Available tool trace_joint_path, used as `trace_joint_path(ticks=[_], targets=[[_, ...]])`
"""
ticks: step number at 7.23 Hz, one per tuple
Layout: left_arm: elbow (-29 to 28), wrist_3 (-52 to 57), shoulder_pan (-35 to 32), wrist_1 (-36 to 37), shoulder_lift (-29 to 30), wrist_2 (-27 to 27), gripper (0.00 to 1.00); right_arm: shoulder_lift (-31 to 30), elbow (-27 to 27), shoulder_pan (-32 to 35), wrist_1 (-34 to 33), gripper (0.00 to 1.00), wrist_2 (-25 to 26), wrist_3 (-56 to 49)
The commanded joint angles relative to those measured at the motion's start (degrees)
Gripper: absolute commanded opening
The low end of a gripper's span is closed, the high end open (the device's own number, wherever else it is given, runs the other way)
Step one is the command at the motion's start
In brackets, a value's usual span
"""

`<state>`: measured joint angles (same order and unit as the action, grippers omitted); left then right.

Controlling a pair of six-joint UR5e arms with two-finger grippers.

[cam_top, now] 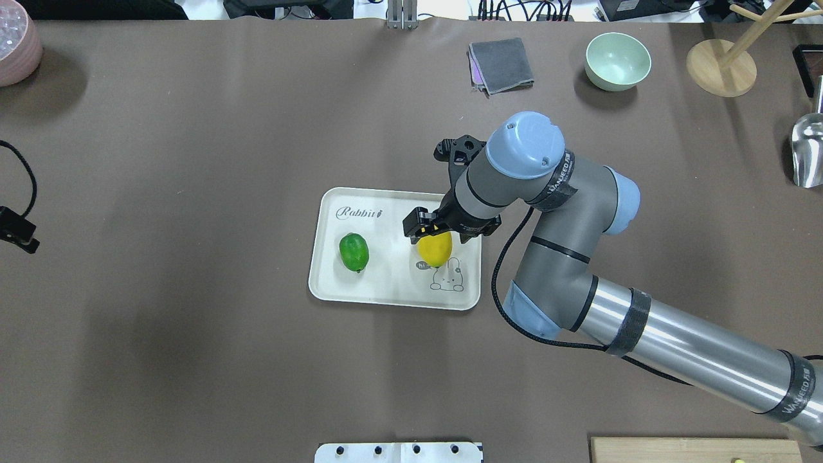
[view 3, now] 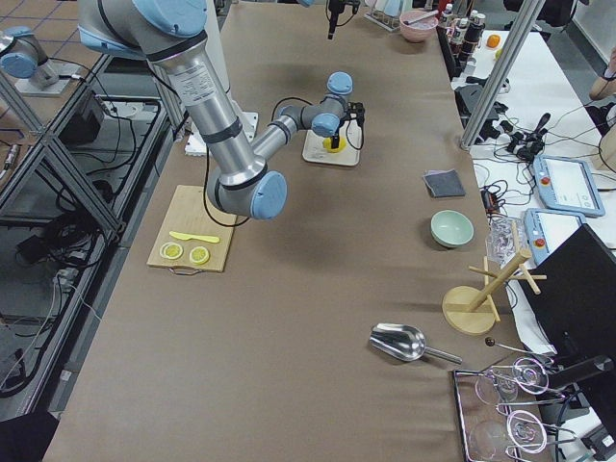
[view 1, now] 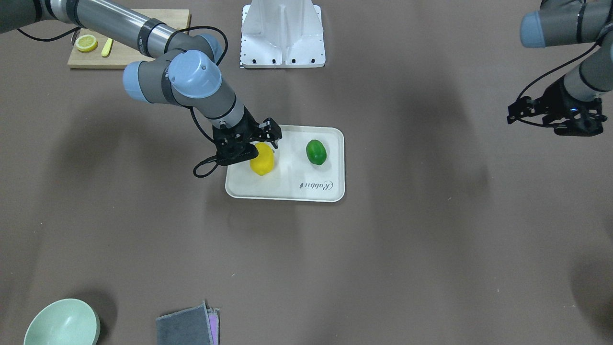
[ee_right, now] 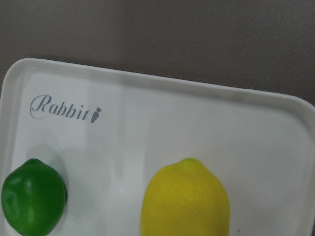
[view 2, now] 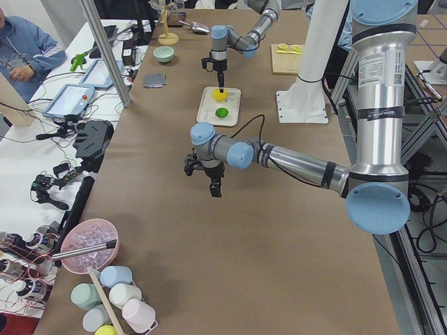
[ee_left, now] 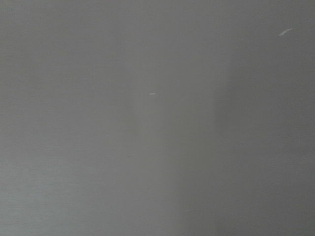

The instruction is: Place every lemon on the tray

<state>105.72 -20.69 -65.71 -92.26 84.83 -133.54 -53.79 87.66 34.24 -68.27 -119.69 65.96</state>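
Both lemons are lying on the tray (cam_top: 392,292), which is sitting mid-table with its long side running left to right. The yellow lemon (cam_top: 436,251) is resting in the right half, touching the top of the rabbit drawing (cam_top: 448,278). Its long axis is running near to far, and the wrist view is showing its narrow tip pointing toward the far rim. The green lemon (cam_top: 354,252) is lying in the left half, well apart from the yellow one and just nearer than the "Rabbit" script (cam_top: 360,213). It is also lying roughly near to far, slightly tilted.

The right gripper (cam_top: 428,229) is pointing down directly over the yellow lemon's far end. Its fingers are standing apart, not clasping the fruit. The left gripper (view 2: 215,187) is hanging over bare table far to the left, and its jaws are standing wide open.
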Motion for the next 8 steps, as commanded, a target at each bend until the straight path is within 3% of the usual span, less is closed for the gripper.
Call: trace_joint_path(ticks=[1, 3, 5, 6, 8], targets=[[-3.58, 14.4, -8.44, 1.11, -2.64, -2.58, 0.98, -3.4, 3.02, 7.11, -0.9, 1.0, -1.06, -0.12], [-2.8, 17.51, -12.92, 6.08, -2.83, -4.95, 0.98, -12.09, 9.0, 20.45, -5.35, 1.0, -1.51, -8.41], [-2.36, 28.21, -18.89, 27.29, 4.94, -3.75, 0.98, -22.27, 14.43, 32.5, -13.42, 1.0, -1.69, -32.18], [-2.01, 30.6, -19.97, 29.14, 5.52, -1.13, 0.98, -27.9, 18.21, 37.34, -19.13, 1.0, -1.86, -41.08], [-2.79, 31.15, -21.91, 29.16, 3.77, 0.2, 0.98, -34.42, 17.55, 44.31, -22.08, 1.0, -4.41, -54.47]])
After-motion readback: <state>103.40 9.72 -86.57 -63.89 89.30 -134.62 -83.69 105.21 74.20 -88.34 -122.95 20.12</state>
